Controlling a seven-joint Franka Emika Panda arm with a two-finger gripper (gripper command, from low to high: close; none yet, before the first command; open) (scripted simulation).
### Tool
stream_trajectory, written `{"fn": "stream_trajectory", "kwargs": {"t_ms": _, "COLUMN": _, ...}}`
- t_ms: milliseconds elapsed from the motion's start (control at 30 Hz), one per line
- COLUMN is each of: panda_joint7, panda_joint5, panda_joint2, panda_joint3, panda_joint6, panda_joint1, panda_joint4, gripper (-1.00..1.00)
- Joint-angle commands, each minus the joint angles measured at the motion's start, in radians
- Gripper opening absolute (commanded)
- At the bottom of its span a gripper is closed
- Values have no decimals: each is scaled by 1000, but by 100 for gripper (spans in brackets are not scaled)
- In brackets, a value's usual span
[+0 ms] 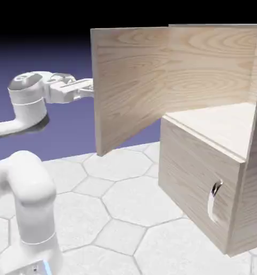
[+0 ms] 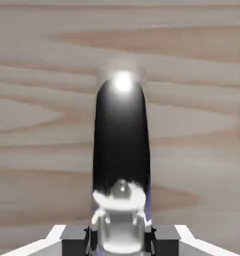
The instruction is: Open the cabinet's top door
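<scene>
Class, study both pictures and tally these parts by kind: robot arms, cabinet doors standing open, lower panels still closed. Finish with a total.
Robot arm: 1
Open door: 1
Closed lower panel: 1
Total: 3

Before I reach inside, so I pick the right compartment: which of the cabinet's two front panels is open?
The upper door, swung out with the gripper at it; the lower panel sits closed.
</scene>
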Motion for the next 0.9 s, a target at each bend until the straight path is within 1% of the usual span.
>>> {"fn": "stream_trajectory", "kwargs": {"t_ms": 0, "panda_joint7": 2, "panda_joint5": 29, "panda_joint2": 14, "panda_joint3": 37, "panda_joint6": -38, "panda_joint1": -14, "panda_joint4": 28, "gripper": -100}}
{"fn": "stream_trajectory", "kwargs": {"t_ms": 167, "panda_joint7": 5, "panda_joint5": 160, "panda_joint2": 80, "panda_joint3": 208, "panda_joint6": -228, "panda_joint1": -128, "panda_joint4": 202, "gripper": -100}}
{"fn": "stream_trajectory", "kwargs": {"t_ms": 367, "panda_joint7": -5, "panda_joint5": 259, "panda_joint2": 128, "panda_joint3": 356, "panda_joint6": -421, "panda_joint1": -302, "panda_joint4": 419, "gripper": -100}}
{"fn": "stream_trajectory", "kwargs": {"t_ms": 833, "panda_joint7": -83, "panda_joint5": 363, "panda_joint2": 142, "panda_joint3": 563, "panda_joint6": -795, "panda_joint1": -727, "panda_joint4": 926, "gripper": -100}}
{"fn": "stream_trajectory", "kwargs": {"t_ms": 867, "panda_joint7": -85, "panda_joint5": 363, "panda_joint2": 142, "panda_joint3": 565, "panda_joint6": -800, "panda_joint1": -733, "panda_joint4": 933, "gripper": -100}}
